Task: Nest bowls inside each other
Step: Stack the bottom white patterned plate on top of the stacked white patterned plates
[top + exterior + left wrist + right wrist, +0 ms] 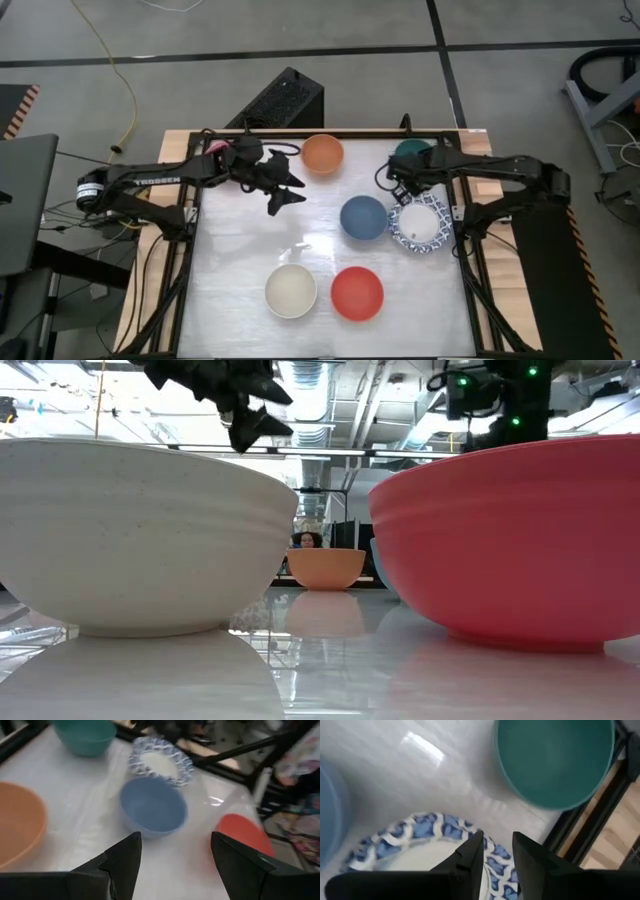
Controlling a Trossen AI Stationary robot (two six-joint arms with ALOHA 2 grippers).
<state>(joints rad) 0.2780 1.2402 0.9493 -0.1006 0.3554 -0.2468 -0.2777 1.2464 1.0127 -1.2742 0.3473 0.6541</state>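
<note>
The right gripper hovered over the patterned bowl's rim near the table's right edge, beside the empty blue bowl. The left gripper hovered spread, empty.

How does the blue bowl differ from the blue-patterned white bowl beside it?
The blue bowl is one plain colour; the patterned bowl is white inside with a blue-patterned rim. The blue bowl stands free, while the right gripper has its fingers above the patterned bowl's rim. In the high view the patterned bowl looks wider. Both are round, open side up, on the white table.
</note>
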